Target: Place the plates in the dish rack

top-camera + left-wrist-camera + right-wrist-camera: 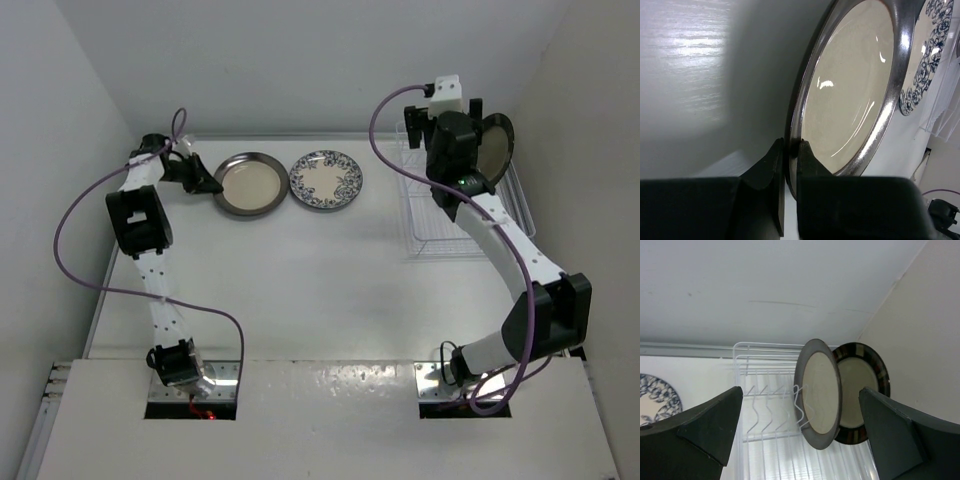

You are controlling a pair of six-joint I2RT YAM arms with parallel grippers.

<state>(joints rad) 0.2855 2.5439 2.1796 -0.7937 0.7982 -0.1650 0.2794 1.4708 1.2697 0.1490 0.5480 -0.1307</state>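
A cream plate with a dark grey rim (250, 184) lies at the back left of the table. My left gripper (207, 182) is shut on its left rim; in the left wrist view the fingers (807, 160) pinch the rim of this plate (850, 90). A blue floral plate (325, 180) lies flat just right of it. The white wire dish rack (455, 215) stands at the back right. A second grey-rimmed plate (820, 395) and a striped-rim plate (865, 385) stand upright in its far end. My right gripper (800, 390) is open and empty above the rack.
Walls close in at the back, left and right; the rack sits near the right wall. The rack's near wire slots (765, 410) hold nothing. The blue floral plate's edge shows in both wrist views (927, 55) (655, 395).
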